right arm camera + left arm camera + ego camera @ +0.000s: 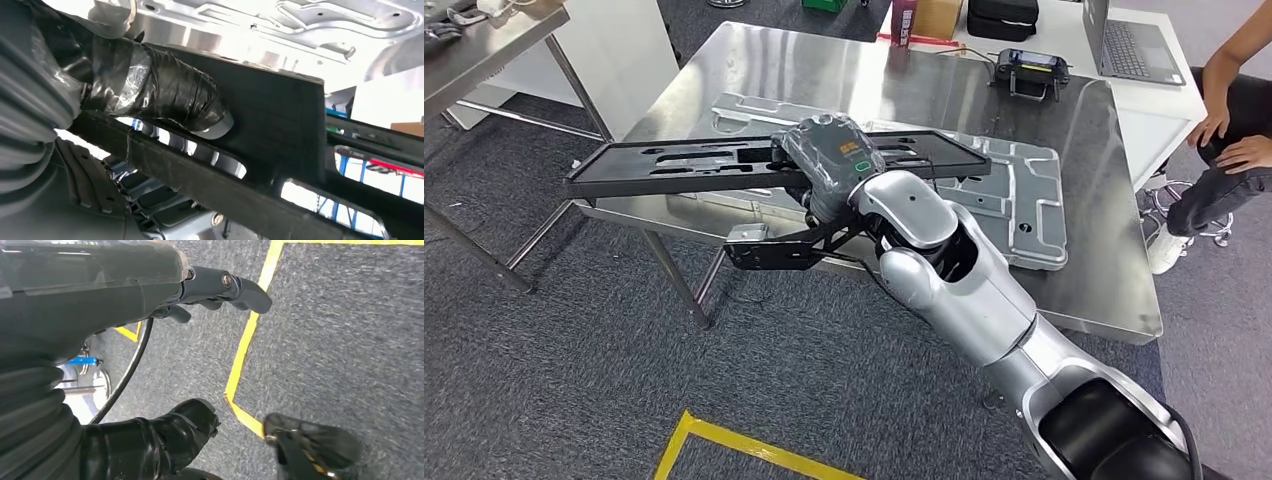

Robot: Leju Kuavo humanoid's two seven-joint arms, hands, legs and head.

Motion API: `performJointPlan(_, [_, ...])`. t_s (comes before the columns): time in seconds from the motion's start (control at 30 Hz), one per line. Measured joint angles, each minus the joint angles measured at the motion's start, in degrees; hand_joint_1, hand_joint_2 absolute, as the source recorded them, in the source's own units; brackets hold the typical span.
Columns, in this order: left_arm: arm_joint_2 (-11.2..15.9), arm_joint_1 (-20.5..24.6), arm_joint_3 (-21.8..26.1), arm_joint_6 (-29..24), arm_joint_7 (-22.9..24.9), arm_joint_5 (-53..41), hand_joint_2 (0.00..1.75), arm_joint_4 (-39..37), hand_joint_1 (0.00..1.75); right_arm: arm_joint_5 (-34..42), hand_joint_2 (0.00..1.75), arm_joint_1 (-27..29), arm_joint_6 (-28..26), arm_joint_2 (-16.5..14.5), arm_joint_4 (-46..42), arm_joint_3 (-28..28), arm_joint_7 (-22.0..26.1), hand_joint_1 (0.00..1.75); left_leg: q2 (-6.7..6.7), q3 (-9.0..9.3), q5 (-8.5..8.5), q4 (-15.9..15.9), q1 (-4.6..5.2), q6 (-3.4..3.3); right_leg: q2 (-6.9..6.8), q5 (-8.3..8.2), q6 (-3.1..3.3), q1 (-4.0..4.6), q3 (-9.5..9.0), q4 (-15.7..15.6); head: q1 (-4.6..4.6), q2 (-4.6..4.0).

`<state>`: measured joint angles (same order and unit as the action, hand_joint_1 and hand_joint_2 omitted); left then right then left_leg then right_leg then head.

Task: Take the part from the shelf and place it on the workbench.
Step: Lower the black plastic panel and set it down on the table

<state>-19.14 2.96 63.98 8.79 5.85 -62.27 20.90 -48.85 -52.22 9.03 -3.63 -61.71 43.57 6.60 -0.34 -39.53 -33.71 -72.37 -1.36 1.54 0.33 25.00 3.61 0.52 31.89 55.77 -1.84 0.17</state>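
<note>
Already off the shelf, the long black part (724,165) hangs in the right hand's (829,165) grasp, partly over the workbench (1084,270), not yet laid down.

We get even bright indoor light in head view, with soft glare on the steel workbench (1064,130). Right wrist view is backlit, highlights blown out. Left wrist view's near parts are blurred.

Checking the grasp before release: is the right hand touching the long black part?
Touching. The right wrist view shows the right hand's taped thumb pressed flat against the black part.
</note>
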Motion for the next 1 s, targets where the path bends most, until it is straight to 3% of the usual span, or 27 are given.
performJointPlan(0.03, [0.03, -0.04, 0.00, 0.00, 0.01, 0.00, 1.75, 0.00, 0.00, 0.00, 1.75, 0.06, -0.01, 0.00, 0.00, -0.01, 0.00, 1.75, 0.04, -0.06, 1.55, 2.17, -0.26, 0.43, 0.04, 0.81, -0.51, -0.32, -0.55, 0.44, 0.00, 0.00])
performJointPlan(0.1, [0.03, -0.09, 0.00, 0.00, 0.01, 0.00, 1.75, -0.01, 0.00, 0.00, 1.75, 0.08, -0.01, 0.01, 0.01, 0.00, 0.00, 1.75, 0.29, 0.89, 7.12, 8.65, -0.69, 1.19, 0.06, 2.69, -1.64, -0.84, -1.38, 1.78, -0.02, 0.00])
performJointPlan(0.17, [-0.02, -0.10, 0.00, 0.01, -0.02, 0.01, 1.75, 0.00, 0.00, 0.00, 1.75, 0.05, 0.02, 0.02, 0.03, 0.02, 0.00, 1.75, 0.53, 1.27, 10.15, 11.93, -0.72, 0.58, 0.08, 4.13, -2.63, -0.82, -1.17, 3.05, -0.05, 0.00])
performJointPlan(0.23, [-0.05, -0.10, 0.03, 0.03, 0.02, 0.01, 1.75, 0.01, 0.00, 0.00, 1.75, 0.05, 0.04, 0.06, 0.01, 0.02, 0.00, 1.75, 0.46, 1.09, 10.02, 11.90, -0.62, -0.81, 0.10, 4.79, -3.19, -0.68, -0.84, 3.49, -0.05, 0.00])
performJointPlan(0.3, [-0.08, -0.15, 0.07, 0.03, 0.04, 0.01, 1.75, 0.02, 0.00, 0.00, 1.75, 0.03, 0.02, 0.09, -0.03, -0.05, 0.00, 1.75, 0.31, 1.50, 9.87, 12.00, -0.72, -1.57, 0.02, 4.91, -3.65, -0.85, -0.30, 5.01, -0.01, 0.00])
performJointPlan(0.37, [-0.09, -0.14, 0.09, 0.02, -0.01, 0.01, 1.75, 0.02, 0.00, 0.00, 1.75, -0.10, 0.01, 0.09, -0.04, -0.17, 0.00, 1.75, 0.23, 2.33, 9.37, 12.23, -0.76, -2.08, -0.04, 5.73, -4.19, -1.03, 2.78, 10.38, 0.01, 0.00])
performJointPlan(0.43, [-0.09, -0.13, 0.09, 0.02, -0.04, 0.02, 1.75, 0.02, 0.00, 0.00, 1.75, -0.05, 0.01, 0.15, -0.02, -0.22, 0.00, 1.75, 0.14, 3.12, 8.65, 12.35, -0.67, -2.38, -0.06, 8.32, -4.48, -1.06, 7.57, 17.33, 0.01, 0.00])
performJointPlan(0.47, [-0.09, -0.13, 0.09, 0.02, -0.04, 0.02, 1.75, 0.02, 0.00, 0.00, 1.75, 0.07, 0.02, 0.21, 0.01, -0.22, -0.01, 1.75, 0.06, 3.60, 8.22, 12.36, -0.59, -2.44, -0.07, 9.35, -4.47, -1.06, 9.49, 19.47, 0.02, 0.00])
performJointPlan(0.5, [-0.09, -0.13, 0.09, 0.01, -0.03, 0.02, 1.75, 0.02, 0.00, -0.01, 1.75, 0.20, 0.02, 0.26, 0.05, -0.22, -0.10, 1.75, -0.05, 4.22, 7.75, 12.38, -0.48, -2.50, -0.07, 9.24, -4.27, -1.01, 10.55, 19.76, 0.02, 0.00])
performJointPlan(0.53, [-0.10, -0.13, 0.09, -0.01, -0.01, 0.02, 1.75, 0.02, 0.00, -0.10, 1.75, 0.31, 0.00, 0.27, 0.09, -0.21, -0.29, 1.75, -0.16, 4.95, 7.25, 12.41, -0.34, -2.54, -0.06, 7.80, -3.91, -0.90, 10.64, 18.12, 0.02, 0.00])
performJointPlan(0.6, [-0.14, -0.13, 0.09, -0.03, 0.09, 0.07, 1.75, 0.02, 0.00, -0.68, 1.75, 0.41, -0.21, 0.14, 0.17, -0.18, -0.99, 1.75, -0.27, 6.41, 6.30, 12.66, -0.08, -2.53, -0.04, 2.04, -2.53, -0.37, 8.64, 10.66, 0.02, 0.00])
performJointPlan(0.67, [-0.24, -0.08, 0.09, -0.10, 0.24, 0.26, 1.75, 0.01, 0.00, -1.81, 1.75, 0.54, -0.86, -0.11, 0.34, -0.11, -1.72, 1.75, -0.35, 7.57, 5.67, 13.32, -0.03, -2.17, -0.04, -1.21, -1.10, 0.41, 6.82, 5.01, 0.04, 0.00])
performJointPlan(0.73, [-0.31, 0.00, 0.09, -0.24, 0.43, 0.49, 1.75, -0.02, 0.00, -2.95, 1.75, 1.03, -1.59, -0.32, 0.65, -0.09, -2.16, 1.75, -0.33, 8.56, 5.87, 13.69, -0.01, -1.40, -0.03, -1.30, -0.14, 0.95, 5.78, 3.01, 0.15, 0.00])
performJointPlan(0.8, [-0.25, 0.06, 0.09, -0.46, 0.54, 0.79, 1.75, -0.04, 0.00, -3.78, 1.75, 1.81, -2.11, -0.31, 0.95, -0.31, -2.35, 1.75, -0.15, 9.12, 5.74, 13.17, 0.02, -0.85, -0.06, -1.77, 0.23, 0.68, 3.87, 1.36, 0.23, 0.00])
performJointPlan(0.87, [-0.16, 0.12, 0.09, -0.78, 0.55, 1.27, 1.75, -0.03, 0.00, -4.61, 1.75, 2.36, -2.73, -0.05, 1.36, -0.77, -2.32, 1.75, -0.02, 7.61, 4.16, 9.76, -0.01, -0.75, -0.14, -1.80, 0.26, 0.31, 2.18, 0.46, 0.10, 0.00])
performJointPlan(0.97, [-0.06, 0.03, 0.09, -1.05, 0.59, 2.07, 1.75, -0.02, 0.00, -5.65, 1.75, 3.73, -3.34, 0.71, 2.33, -1.81, -2.06, 1.75, 0.03, 1.57, 0.64, 0.88, 0.00, -0.64, -0.10, -0.94, 0.27, 0.40, 1.29, 0.41, -0.03, 0.00])
performJointPlan(1.0, [-0.03, -0.07, 0.09, -1.07, 0.62, 2.33, 1.75, -0.02, 0.00, -5.91, 1.75, 4.45, -3.41, 1.07, 2.70, -2.26, -1.97, 1.75, 0.04, 0.24, 0.64, -0.07, 0.00, -0.50, -0.06, -0.50, 0.14, 0.40, 0.96, 0.55, -0.04, 0.00])
